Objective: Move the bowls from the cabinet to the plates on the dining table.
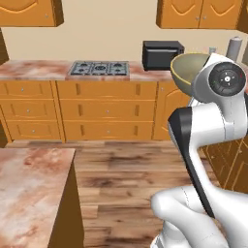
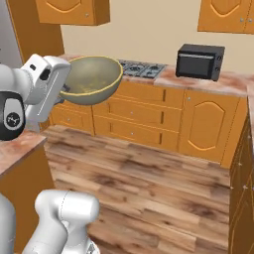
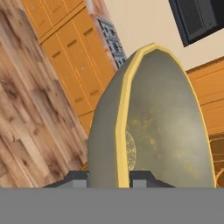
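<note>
Kitchen w/ wood floor (image 1: 126, 169), stove (image 1: 99, 68) & microwave (image 2: 200, 61) on far bench. Hand (image 3: 109, 178) clenched on rim of 1 bowl (image 2: 93, 79), fingers either side of the wall; bowl is up in the air, well above floor, tipped a bit. Table (image 1: 29, 193) corner sits at lower left of left base view; plates not in sight. Step in hand, I'd say: carry to table. Do it well: keep grip firm, bowl level, swing slow, clear table edge, then lower onto a plate before letting go.
</note>
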Robot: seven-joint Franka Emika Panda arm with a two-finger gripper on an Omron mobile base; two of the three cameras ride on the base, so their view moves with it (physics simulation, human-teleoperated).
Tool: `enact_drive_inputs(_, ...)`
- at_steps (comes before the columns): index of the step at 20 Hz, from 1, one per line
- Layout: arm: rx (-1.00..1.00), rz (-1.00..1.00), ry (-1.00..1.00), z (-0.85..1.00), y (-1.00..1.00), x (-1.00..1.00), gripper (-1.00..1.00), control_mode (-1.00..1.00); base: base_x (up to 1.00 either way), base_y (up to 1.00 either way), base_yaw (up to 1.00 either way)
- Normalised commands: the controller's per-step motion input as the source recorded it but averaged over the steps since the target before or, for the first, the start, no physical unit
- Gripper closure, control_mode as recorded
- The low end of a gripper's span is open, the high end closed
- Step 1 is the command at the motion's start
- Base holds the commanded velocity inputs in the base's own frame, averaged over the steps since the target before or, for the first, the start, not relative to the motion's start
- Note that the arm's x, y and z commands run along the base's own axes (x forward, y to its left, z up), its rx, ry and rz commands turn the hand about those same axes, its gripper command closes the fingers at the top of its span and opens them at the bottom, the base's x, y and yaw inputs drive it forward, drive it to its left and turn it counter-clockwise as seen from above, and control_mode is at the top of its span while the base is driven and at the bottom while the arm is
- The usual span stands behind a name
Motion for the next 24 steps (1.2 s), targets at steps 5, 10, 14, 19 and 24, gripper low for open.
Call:
enact_drive_inputs(5, 0.0, 0.0, 0.0, 0.0, 0.0, 0.0, 1.0, 1.0, 0.63, -0.3, 0.26)
enact_drive_inputs(10, 0.0, 0.0, 0.0, 0.0, 0.0, 0.0, 1.0, 1.0, 0.47, -0.26, 0.33)
enact_drive_inputs(14, 0.0, 0.0, 0.0, 0.0, 0.0, 0.0, 1.0, 1.0, 0.44, -0.2, 0.36)
enact_drive_inputs(19, 0.0, 0.0, 0.0, 0.0, 0.0, 0.0, 1.0, 1.0, 0.44, -0.25, 0.35)
enact_drive_inputs(24, 0.0, 0.0, 0.0, 0.0, 0.0, 0.0, 1.0, 1.0, 0.44, -0.27, 0.34)
